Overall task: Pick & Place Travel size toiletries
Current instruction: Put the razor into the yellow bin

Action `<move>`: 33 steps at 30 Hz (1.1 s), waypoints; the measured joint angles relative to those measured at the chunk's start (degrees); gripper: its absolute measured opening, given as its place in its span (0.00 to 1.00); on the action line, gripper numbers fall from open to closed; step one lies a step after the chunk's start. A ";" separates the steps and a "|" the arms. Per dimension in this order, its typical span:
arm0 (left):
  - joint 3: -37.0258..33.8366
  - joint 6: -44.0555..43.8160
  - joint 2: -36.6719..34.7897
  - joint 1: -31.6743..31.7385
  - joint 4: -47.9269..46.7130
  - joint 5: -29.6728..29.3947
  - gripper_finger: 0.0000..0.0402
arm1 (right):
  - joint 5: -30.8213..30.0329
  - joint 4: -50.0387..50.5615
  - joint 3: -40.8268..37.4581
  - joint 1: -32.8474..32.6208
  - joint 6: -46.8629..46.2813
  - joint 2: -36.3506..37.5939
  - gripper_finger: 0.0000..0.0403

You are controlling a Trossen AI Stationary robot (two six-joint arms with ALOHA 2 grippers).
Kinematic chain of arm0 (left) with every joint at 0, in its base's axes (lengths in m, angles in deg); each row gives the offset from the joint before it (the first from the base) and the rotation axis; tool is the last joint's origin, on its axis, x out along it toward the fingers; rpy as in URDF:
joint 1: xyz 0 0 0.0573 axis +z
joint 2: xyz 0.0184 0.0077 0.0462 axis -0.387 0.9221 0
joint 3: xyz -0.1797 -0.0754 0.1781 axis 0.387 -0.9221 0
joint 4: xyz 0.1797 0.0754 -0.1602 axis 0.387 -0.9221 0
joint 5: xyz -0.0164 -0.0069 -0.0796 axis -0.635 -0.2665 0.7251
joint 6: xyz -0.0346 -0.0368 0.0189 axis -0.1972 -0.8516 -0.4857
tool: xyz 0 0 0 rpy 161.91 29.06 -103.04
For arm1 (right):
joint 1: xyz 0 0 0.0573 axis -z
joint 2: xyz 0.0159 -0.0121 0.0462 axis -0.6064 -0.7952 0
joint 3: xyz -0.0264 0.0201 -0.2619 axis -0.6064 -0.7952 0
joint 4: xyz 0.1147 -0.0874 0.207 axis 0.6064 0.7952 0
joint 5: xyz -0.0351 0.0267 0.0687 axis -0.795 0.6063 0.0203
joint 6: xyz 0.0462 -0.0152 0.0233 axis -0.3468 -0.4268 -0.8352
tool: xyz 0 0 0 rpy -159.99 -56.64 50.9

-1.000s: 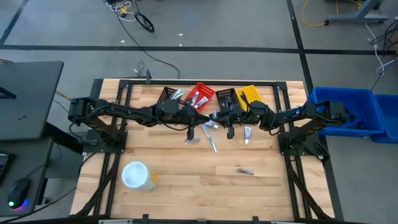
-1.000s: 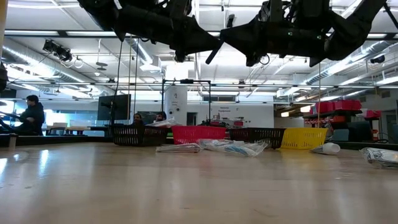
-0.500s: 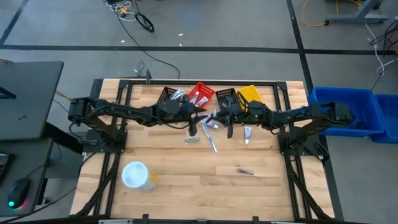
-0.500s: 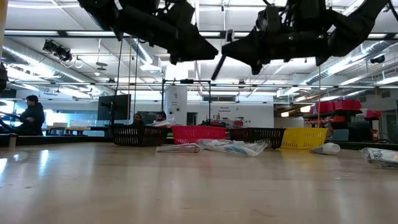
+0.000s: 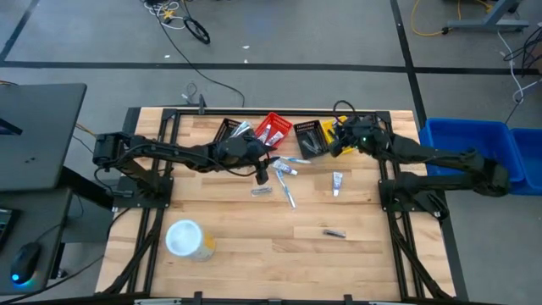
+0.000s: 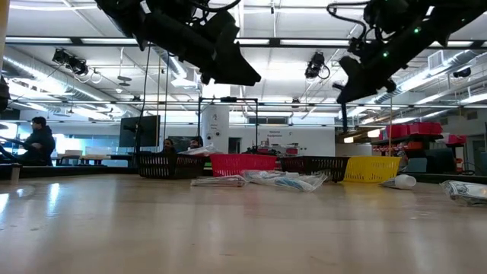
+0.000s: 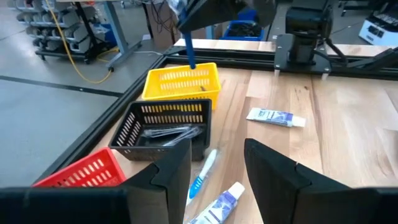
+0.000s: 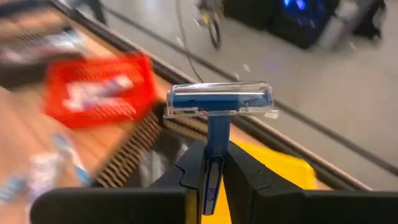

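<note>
High view first: my right gripper [image 5: 345, 138] hangs above the yellow plastic basket [image 5: 339, 129] at the far edge of the pale wooden table [image 5: 254, 229], and my left gripper [image 5: 262, 172] sits near the table's middle, just in front of the red plastic basket [image 5: 273, 129]. In my right wrist view the two dark fingers [image 8: 242, 177] are pinched together on the handle of a blue disposable razor [image 8: 219, 102], whose head wears a clear plastic cap and points away from me; the yellow basket lies below it. My left wrist view shows the same razor [image 7: 188, 51] dangling from the right gripper above the yellow basket [image 7: 181, 83].

My left fingers [image 7: 171, 174] stand apart with nothing between them. Under them lie a blue-and-white toothbrush [image 7: 204, 172] and a small white-and-blue tube [image 7: 217, 205], both loose on the wood beside the black mesh basket [image 7: 165, 127], which holds slim silvery items. Another small white tube [image 7: 276, 117] lies farther off on the bare wood.

From above, more toiletries are scattered in front of the baskets: a silvery sachet [image 5: 261, 191], a slim toothbrush [image 5: 288, 197], the white tube [image 5: 337, 180], and a dark stick [image 5: 334, 233] well apart toward the near side. A second black mesh basket [image 5: 232, 130] sits left of the red one. A large round white-lidded yellowish tub [image 5: 187, 239] stands near the table's near-left corner.
</note>
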 joint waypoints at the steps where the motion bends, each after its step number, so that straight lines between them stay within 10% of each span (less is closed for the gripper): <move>1: 0.00 0.19 0.00 0.02 0.02 -0.12 0.39 | 0.26 2.00 0.49 1.18 0.00 -0.11 0.11; 11: 0.00 -0.33 0.00 0.08 0.06 -0.13 0.38 | 12.84 9.02 1.80 13.67 0.57 -7.86 0.11; 33: -0.02 -0.52 0.00 0.08 0.04 -0.12 0.38 | 18.74 8.34 1.83 20.45 5.55 -20.28 0.15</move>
